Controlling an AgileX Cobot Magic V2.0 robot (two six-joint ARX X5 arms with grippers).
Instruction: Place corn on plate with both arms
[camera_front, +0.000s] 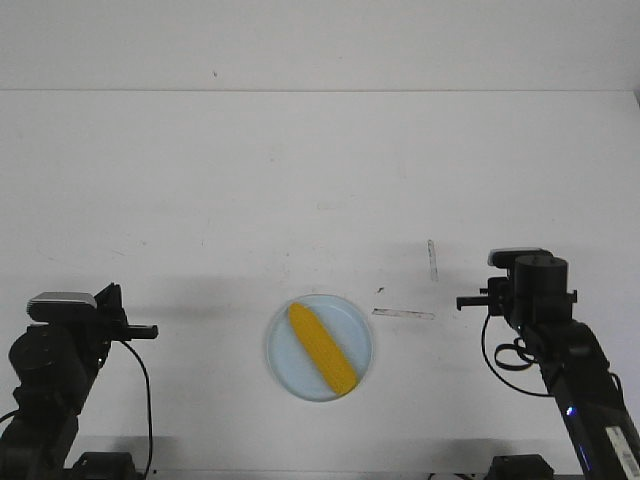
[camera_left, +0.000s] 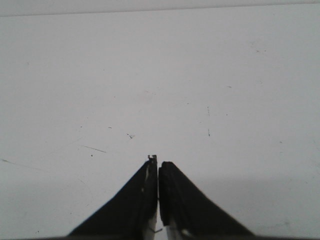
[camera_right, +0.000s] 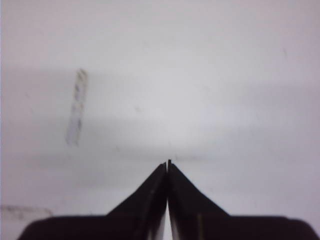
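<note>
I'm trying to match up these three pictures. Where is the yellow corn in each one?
Front view: corn lies diagonally on the plate, low centre.
Left wrist view: not in it.
Right wrist view: not in it.
Shared landmark: the tape strip, in the front and right wrist views only.

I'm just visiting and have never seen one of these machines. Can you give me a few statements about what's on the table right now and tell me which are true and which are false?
1. The corn lies on the plate. True.
2. The left tool is gripping the corn. False: it is shut on nothing, with only bare table beneath it.
3. The right tool is wide open. False: its jaws are closed together.
4. The corn lies diagonally across the plate in the front view. True.
5. The plate sits at the far edge of the table. False: it sits near the front edge, between the two arms.
</note>
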